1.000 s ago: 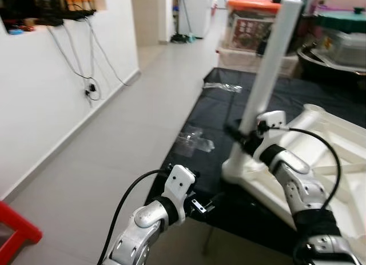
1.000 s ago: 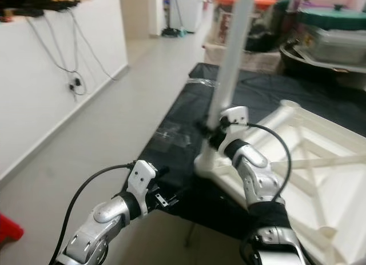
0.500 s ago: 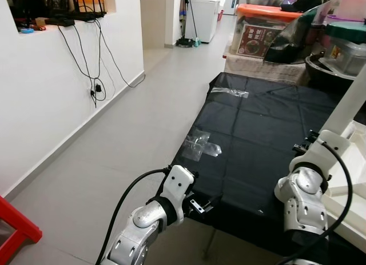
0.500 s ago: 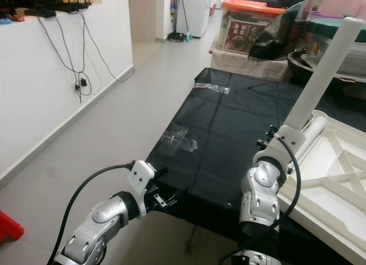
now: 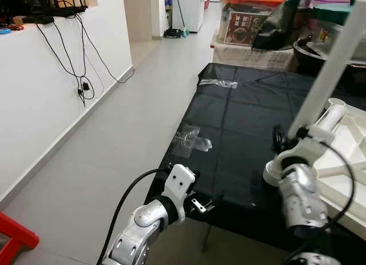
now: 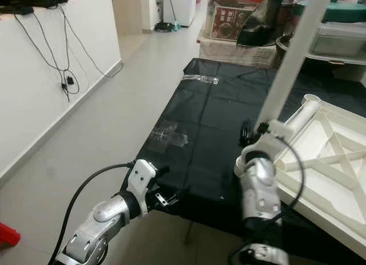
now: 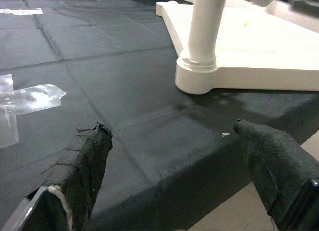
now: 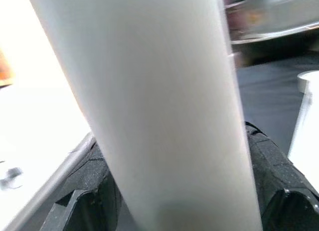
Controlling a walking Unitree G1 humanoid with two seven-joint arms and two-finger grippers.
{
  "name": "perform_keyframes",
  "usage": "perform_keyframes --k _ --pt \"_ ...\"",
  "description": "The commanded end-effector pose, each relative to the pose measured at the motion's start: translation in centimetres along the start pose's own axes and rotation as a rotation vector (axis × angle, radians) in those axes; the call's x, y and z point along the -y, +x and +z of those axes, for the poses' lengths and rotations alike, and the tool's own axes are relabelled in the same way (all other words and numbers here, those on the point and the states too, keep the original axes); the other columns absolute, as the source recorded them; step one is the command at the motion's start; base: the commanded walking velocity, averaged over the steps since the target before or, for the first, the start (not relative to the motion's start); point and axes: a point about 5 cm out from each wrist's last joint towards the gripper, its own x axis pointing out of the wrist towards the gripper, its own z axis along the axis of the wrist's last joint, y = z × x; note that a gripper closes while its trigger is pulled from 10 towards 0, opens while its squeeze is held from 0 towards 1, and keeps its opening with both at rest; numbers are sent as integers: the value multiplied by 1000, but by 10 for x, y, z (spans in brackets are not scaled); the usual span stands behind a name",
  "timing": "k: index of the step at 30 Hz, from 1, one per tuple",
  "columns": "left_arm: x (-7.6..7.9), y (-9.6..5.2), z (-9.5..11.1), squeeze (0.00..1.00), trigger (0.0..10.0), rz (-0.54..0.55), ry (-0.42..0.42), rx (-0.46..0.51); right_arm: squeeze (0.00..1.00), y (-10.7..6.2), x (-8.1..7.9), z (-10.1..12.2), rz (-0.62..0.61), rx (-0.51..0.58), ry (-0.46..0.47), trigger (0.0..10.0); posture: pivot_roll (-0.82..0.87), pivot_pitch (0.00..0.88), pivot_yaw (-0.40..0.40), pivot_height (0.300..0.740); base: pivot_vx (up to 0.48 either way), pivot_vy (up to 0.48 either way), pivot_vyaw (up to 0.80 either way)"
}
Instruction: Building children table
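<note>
Head views: white frame (image 6: 326,162) lay upside down on the black tabletop (image 6: 211,133); the right end effector (image 6: 258,135) pinched the leg (image 6: 289,65) at the frame's near corner.

Left wrist: left end effector (image 7: 184,166) spread, idle, near the corner.

Right wrist: fingers (image 8: 84,191) clamped the leg. Seating judged unfinished.
</note>
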Motion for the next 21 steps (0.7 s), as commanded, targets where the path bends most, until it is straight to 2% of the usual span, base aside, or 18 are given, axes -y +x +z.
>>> perform_keyframes --k 1,2,4,5,6,7,8,10,11,12,17,18,19,20,21 --pt "0 1 4 0 10000 -6 16 3 0 0 -17 -6 140 -47 33 10000 109 0 -37 740 0 0 0" --pt "0 1 4 0 10000 -7 16 3 0 -5 -23 -6 304 -100 33 10000 109 0 -37 740 0 0 0" --pt "0 1 4 0 10000 -7 16 3 0 -5 -23 -6 304 -100 33 10000 109 0 -37 740 0 0 0" --pt "0 1 4 0 10000 -7 17 3 0 -12 -30 -7 472 -159 17 10000 109 0 -37 740 0 0 0" --pt "0 1 4 0 10000 -7 17 3 0 -12 -30 -7 472 -159 17 10000 109 0 -37 740 0 0 0" --pt "0 2 4 0 10000 -8 17 2 0 -18 -36 -10 626 -216 -15 10000 116 0 -43 740 0 0 0" --pt "0 2 4 0 10000 -8 17 2 0 -18 -36 -10 626 -216 -15 10000 116 0 -43 740 0 0 0" --pt "1 2 4 0 10000 -10 19 2 0 -23 -43 -17 822 -296 -42 10000 125 0 -50 740 0 0 0" --pt "1 2 4 0 10000 -10 19 2 0 -23 -43 -17 822 -296 -42 10000 125 0 -50 740 0 0 0" --pt "1 2 3 0 10000 -9 20 1 0 -23 -45 -19 893 -323 -48 10000 125 0 -50 740 0 0 0" --pt "0 2 4 0 10000 -9 21 2 0 -23 -51 -22 1006 -361 -70 10000 139 0 -62 740 0 0 0" --pt "0 2 4 0 10000 -9 22 1 0 -22 -53 -23 1034 -372 -83 627 138 0 -61 740 0 0 0" --pt "0 2 4 0 10000 -9 23 1 0 -20 -54 -23 1040 -366 -97 0 144 0 -68 740 0 0 0" --pt "-1 1 3 0 10000 -7 25 0 0 -14 -54 -22 982 -340 -121 0 141 0 -62 740 0 0 0" --pt "-1 1 3 0 10000 -7 25 0 0 -14 -54 -22 982 -340 -121 0 141 0 -62 740 0 0 0"
